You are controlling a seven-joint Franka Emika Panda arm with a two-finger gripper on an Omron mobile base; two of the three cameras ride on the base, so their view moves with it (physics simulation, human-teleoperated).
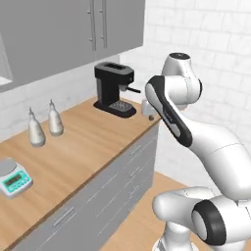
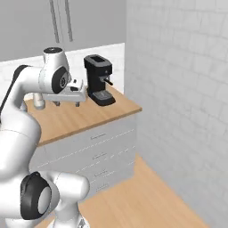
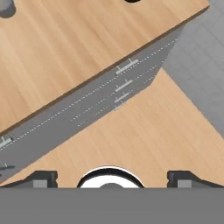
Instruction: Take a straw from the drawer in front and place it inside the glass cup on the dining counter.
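My gripper (image 2: 67,104) hangs over the floor in front of the wood-topped wall counter (image 1: 83,147), pointing down. In the hand view the gripper (image 3: 111,177) is open, its two dark fingertips (image 3: 43,177) stand far apart with nothing between them. In front of it is a stack of flat grey drawer fronts, all shut; the top drawer (image 3: 127,66) sits just under the counter top and is also seen as the top drawer (image 1: 137,147) and the top drawer (image 2: 100,136). The straw is hidden. The glass cup and the dining counter are out of view.
A black coffee machine (image 1: 115,89) stands at the counter's far end. Two pale bottles (image 1: 44,125) and a small kitchen scale (image 1: 14,179) stand further left. Grey wall cabinets (image 1: 73,34) hang above. A white tiled wall (image 2: 178,89) closes the right side.
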